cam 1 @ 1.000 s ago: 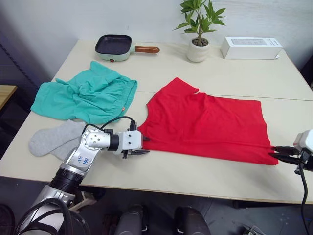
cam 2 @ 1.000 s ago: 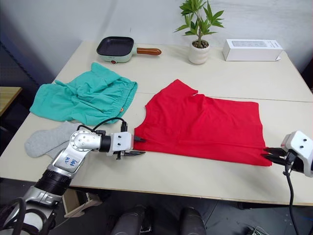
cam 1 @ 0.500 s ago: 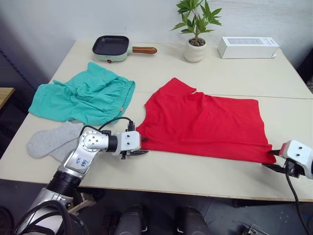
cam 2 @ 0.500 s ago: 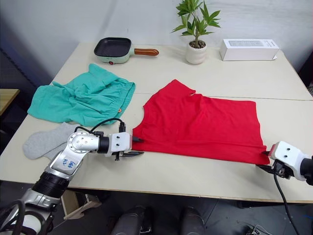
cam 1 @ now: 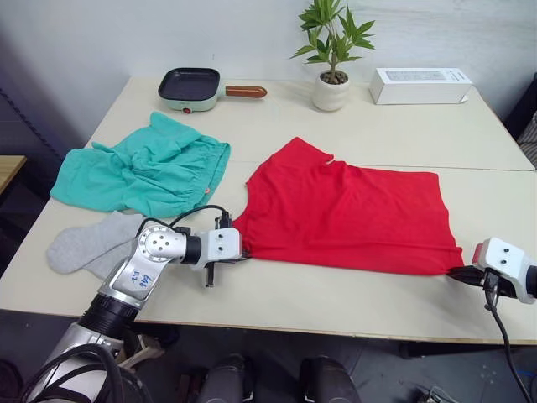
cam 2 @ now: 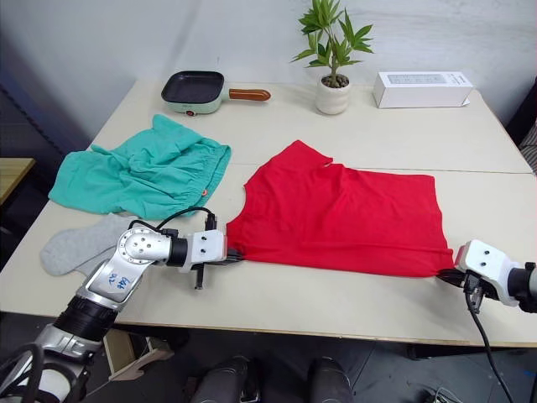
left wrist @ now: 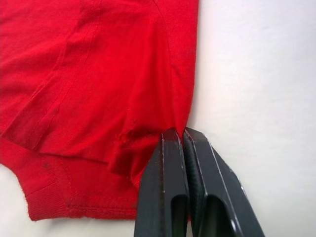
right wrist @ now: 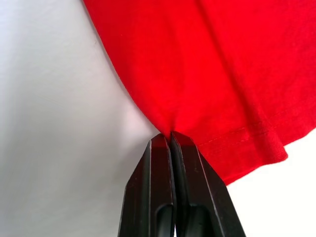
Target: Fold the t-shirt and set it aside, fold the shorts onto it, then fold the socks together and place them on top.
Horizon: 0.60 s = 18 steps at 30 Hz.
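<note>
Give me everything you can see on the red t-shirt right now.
The t-shirt is bright red, soft-looking knit, lying flat and already doubled on the table, neck end toward the robot's left, stitched hem toward its right. The left gripper is shut on its near edge at the left end, puckering the cloth; the right gripper is shut on its near edge by the hem. The teal shorts lie apart on the left.

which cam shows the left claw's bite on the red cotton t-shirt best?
Left wrist view: the left claw is shut on puckered cloth at the red cotton t-shirt edge. The eye views show the claw at the shirt's near-left corner, its bite too small to judge.
</note>
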### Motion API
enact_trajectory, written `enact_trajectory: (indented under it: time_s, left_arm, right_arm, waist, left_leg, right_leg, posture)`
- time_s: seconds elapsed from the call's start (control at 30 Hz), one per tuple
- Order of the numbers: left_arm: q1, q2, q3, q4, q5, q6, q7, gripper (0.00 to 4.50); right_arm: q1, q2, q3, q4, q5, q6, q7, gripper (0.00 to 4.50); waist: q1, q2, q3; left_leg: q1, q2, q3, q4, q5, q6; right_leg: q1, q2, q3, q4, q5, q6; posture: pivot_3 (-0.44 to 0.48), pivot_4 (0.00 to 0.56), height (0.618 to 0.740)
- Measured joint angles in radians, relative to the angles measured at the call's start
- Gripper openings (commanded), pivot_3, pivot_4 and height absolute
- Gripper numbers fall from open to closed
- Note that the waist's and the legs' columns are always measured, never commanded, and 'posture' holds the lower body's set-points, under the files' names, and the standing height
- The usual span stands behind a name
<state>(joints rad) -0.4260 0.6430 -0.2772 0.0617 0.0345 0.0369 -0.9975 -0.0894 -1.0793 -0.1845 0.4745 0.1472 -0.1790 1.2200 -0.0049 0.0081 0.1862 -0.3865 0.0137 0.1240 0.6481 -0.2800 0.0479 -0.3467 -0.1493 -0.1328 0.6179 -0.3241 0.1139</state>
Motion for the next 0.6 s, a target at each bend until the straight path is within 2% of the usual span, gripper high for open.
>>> enact_trajectory:
  time_s: [0.17, 0.27, 0.4, 0.6]
  left_arm:
    - [0.107, 0.071, 0.050, -0.134, -0.039, 0.065, -0.001, 0.02]
    - [0.213, 0.126, 0.093, -0.271, -0.091, 0.162, -0.013, 0.02]
    - [0.332, 0.156, 0.122, -0.402, -0.157, 0.247, -0.023, 0.02]
    - [0.448, 0.228, 0.150, -0.499, -0.222, 0.287, -0.053, 0.02]
  right_arm:
    - [0.082, -0.014, -0.033, -0.043, 0.038, -0.018, 0.035, 0.00]
    - [0.152, -0.030, -0.060, -0.085, 0.066, -0.014, 0.064, 0.00]
    - [0.227, -0.056, -0.079, -0.111, 0.085, 0.008, 0.103, 0.00]
    - [0.348, -0.083, -0.118, -0.216, 0.128, 0.150, 0.151, 0.00]
  waist:
    - [-0.002, 0.000, 0.000]
    - [0.000, 0.000, 0.000]
    - [0.005, -0.001, 0.001]
    - [0.011, -0.001, 0.001]
  left_leg:
    - [0.000, 0.003, 0.000, -0.002, 0.000, -0.001]
    - [0.000, 0.003, 0.000, -0.003, -0.001, 0.000]
    - [-0.001, 0.002, 0.000, -0.001, -0.005, -0.003]
    - [-0.001, 0.003, -0.003, -0.003, -0.008, 0.002]
  right_leg:
    - [-0.001, 0.002, -0.002, 0.000, -0.003, -0.005]
    - [-0.001, 0.003, -0.002, 0.000, -0.005, -0.006]
    - [0.000, 0.002, -0.002, -0.002, -0.005, -0.006]
    - [0.001, 0.001, -0.002, -0.007, -0.005, -0.008]
  posture:
    - [0.000, 0.150, 0.740]
    - [0.000, 0.150, 0.740]
    - [0.000, 0.150, 0.740]
    - [0.000, 0.150, 0.740]
